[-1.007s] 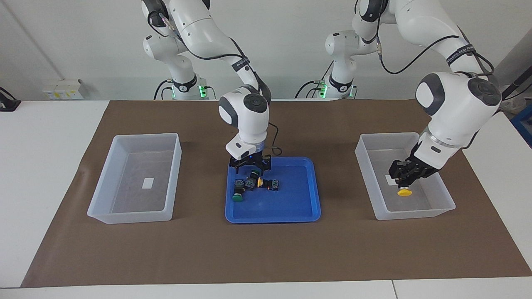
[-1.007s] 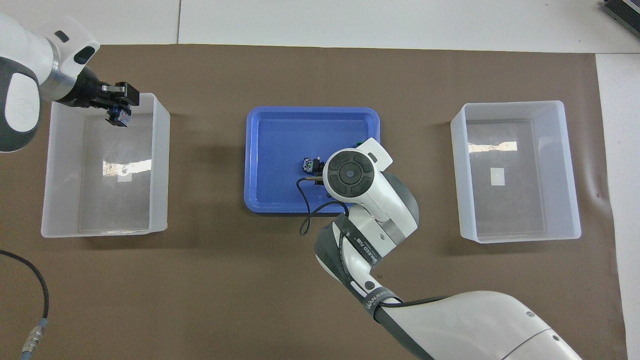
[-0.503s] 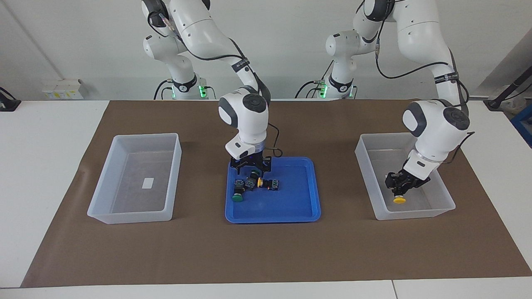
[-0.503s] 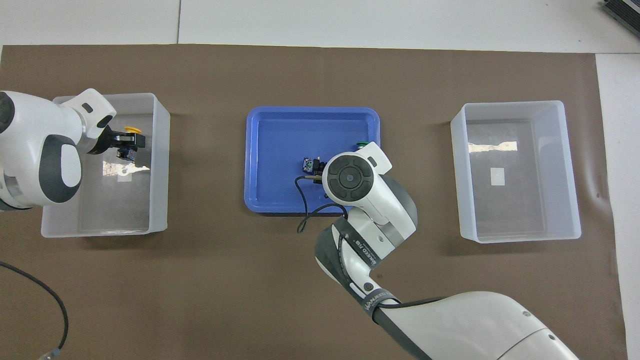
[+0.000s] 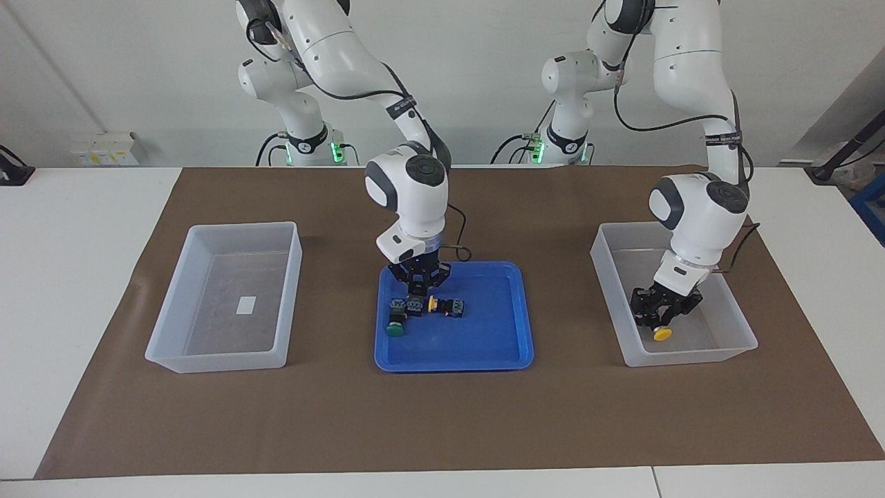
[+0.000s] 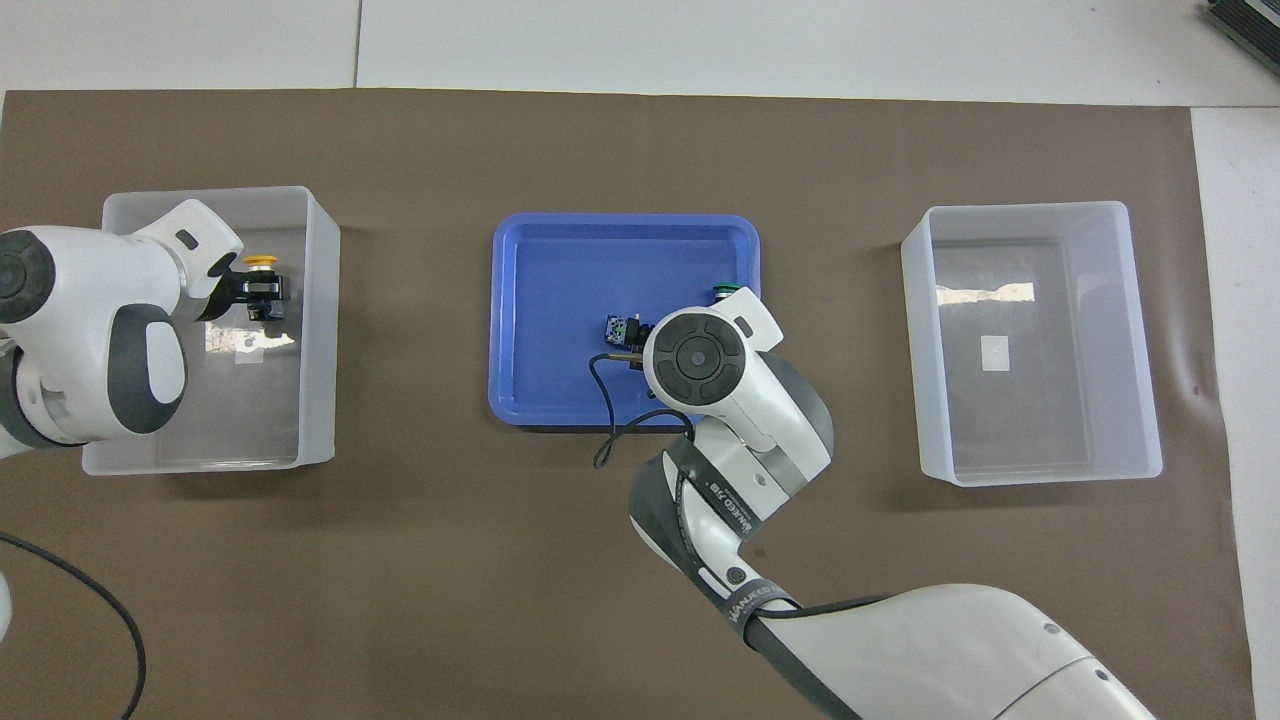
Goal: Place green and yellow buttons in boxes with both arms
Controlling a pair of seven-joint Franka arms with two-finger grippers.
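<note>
The left arm has dropped its gripper (image 5: 657, 319) deep into a box (image 5: 608, 294), fingers part open at a yellow button (image 5: 662, 334). The right gripper (image 5: 417, 289) has pinched shut on a button (image 5: 415, 305) in the tray (image 5: 498, 346). Overhead hides that grip.

Two translucent boxes (image 5: 222, 297) (image 5: 674, 294), one blue tray (image 5: 484, 346), two white arms (image 5: 408, 187) (image 5: 698, 214). Yellow-capped buttons: two (image 5: 662, 334) (image 5: 442, 305). Green-capped buttons: one plainly visible (image 5: 395, 325); a further dark switch body (image 5: 415, 306) lies beside it, cap colour unclear.
</note>
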